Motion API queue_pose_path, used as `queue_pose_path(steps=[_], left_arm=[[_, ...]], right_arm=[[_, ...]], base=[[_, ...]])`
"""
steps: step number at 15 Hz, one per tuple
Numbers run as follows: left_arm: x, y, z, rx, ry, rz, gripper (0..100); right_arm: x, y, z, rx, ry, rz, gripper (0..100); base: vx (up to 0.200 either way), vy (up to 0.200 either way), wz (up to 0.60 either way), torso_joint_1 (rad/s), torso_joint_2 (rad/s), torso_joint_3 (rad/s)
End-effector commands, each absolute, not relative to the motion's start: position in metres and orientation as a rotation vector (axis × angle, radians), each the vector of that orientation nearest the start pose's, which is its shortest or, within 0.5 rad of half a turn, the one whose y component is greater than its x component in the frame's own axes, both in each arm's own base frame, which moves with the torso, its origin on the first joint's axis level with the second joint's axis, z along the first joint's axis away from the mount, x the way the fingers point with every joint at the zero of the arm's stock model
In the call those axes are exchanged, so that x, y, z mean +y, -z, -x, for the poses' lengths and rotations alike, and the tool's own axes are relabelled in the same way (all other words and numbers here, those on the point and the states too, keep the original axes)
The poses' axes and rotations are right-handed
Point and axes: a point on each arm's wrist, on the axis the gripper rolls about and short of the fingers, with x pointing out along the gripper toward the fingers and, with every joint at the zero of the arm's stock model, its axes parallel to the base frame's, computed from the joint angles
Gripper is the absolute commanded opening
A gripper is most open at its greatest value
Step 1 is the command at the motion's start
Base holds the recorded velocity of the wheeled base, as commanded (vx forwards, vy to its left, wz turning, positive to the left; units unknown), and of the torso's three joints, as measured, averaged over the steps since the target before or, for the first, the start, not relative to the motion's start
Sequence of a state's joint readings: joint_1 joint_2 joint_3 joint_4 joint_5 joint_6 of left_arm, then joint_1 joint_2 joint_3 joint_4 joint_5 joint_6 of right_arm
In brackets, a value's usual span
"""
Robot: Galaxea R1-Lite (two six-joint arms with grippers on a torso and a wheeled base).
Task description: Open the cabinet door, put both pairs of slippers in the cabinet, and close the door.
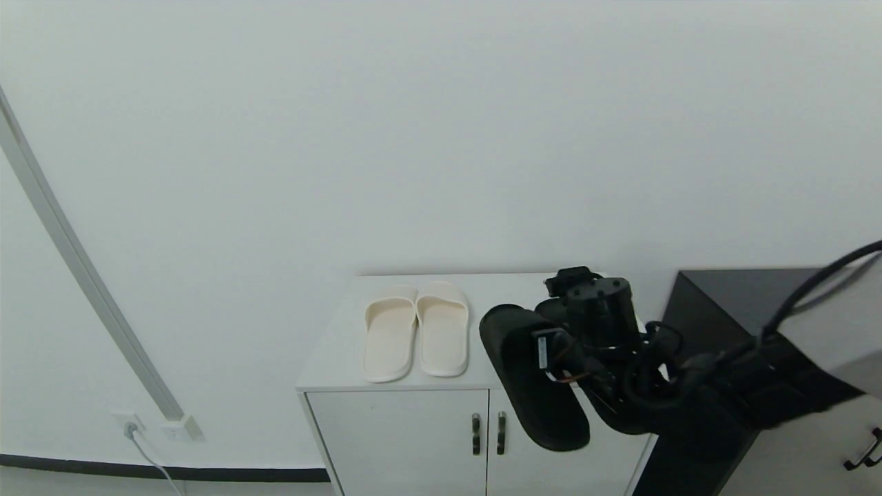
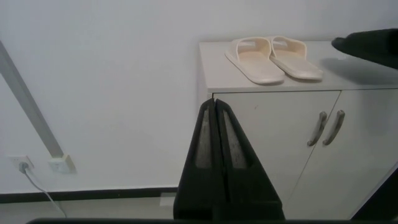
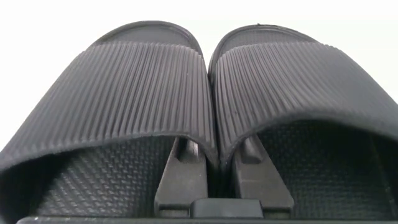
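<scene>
While above the cabinet (image 1: 331,362) edge, black slippers (image 1: 534,386) aloft

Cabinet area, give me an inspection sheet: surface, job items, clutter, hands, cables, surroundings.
Surface: white cabinet top, bare apart from one pair of slippers.
Job's things: cabinet doors both shut; cream slippers side by side on the top; black slippers held in the air at the cabinet's right end.
Clutter: nothing seen.
Hands: right hand shut on the black slippers, a finger inside each; left hand shut, holding nothing, in front of the cabinet's left side.
Cables: white cable plugged into a wall socket.
Surroundings: white wall, grey trunking, black unit right of the cabinet.
</scene>
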State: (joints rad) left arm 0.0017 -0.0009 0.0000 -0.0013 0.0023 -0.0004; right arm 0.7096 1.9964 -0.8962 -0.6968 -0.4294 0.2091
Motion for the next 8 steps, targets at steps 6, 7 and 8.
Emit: queue_pose_path(steps=[6, 7, 8], left_arm=[[0.0, -0.076, 0.023, -0.002, -0.003, -0.002, 0], [0.0, -0.076, 0.023, -0.002, -0.003, -0.002, 0], [0.0, -0.076, 0.023, -0.002, -0.003, -0.002, 0]], right_arm=[[0.222, -0.151, -0.2, 0.312, -0.495, 0.019, 0], [0.222, -0.151, -0.199, 0.314, -0.5, 0.019, 0], [0.222, -0.151, -0.199, 0.314, -0.51, 0.017, 0]], base=[[0.0, 0.0, 0.0, 0.0, 0.0, 0.0], [0.0, 0.0, 0.0, 0.0, 0.0, 0.0], [-0.2, 0.0, 0.0, 0.007, 0.0, -0.002]])
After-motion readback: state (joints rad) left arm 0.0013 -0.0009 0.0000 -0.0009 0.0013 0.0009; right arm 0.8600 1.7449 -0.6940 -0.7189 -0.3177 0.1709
